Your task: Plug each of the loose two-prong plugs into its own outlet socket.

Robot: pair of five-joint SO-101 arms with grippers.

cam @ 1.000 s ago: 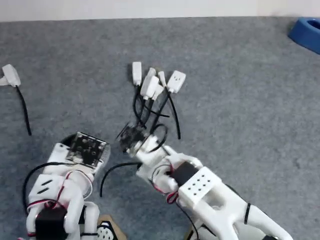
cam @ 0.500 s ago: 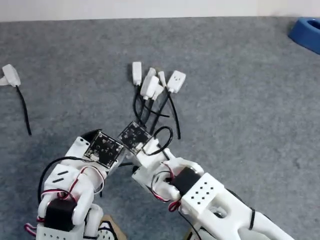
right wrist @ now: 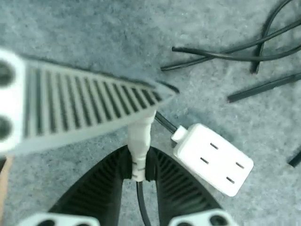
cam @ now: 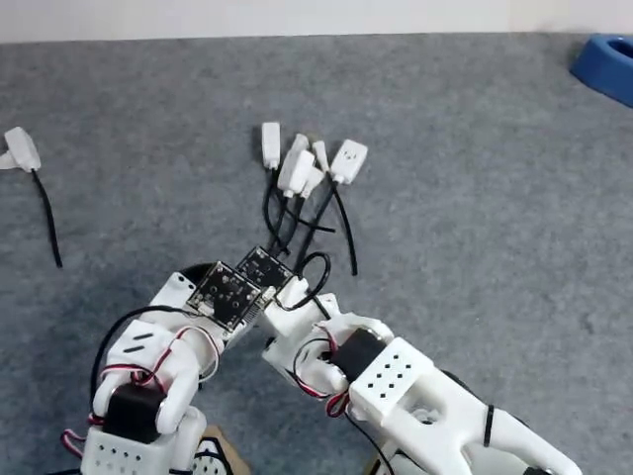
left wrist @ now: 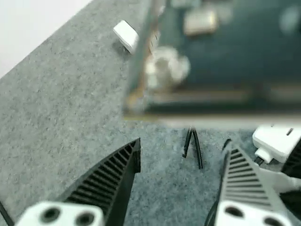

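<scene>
Right hand [right wrist: 138, 156] is clamped tight on a white plug [right wrist: 141, 134], pinching the narrow tail end where the black cord runs out. A white socket [right wrist: 214, 160] lies on the grey counter [cam: 495, 198] just beside it, slots facing up, not touching. The prongs I can't see, as a pale ribbed finger [right wrist: 84, 99] crosses in front of them. That plug looks light, hard and smooth, so I'd say it could twist in the jaws, and the limp cord will tug at it. A grip on the broader body would hold truer than the tail. The socket looks light too and likely to skid when pushed. Left hand [left wrist: 186, 147] hangs part open just above the counter close by. The bunch of other plugs and sockets [cam: 307, 158] sits upper middle of the overhead frame, and one stray white piece [cam: 20, 148] with its cord lies far upper left.
</scene>
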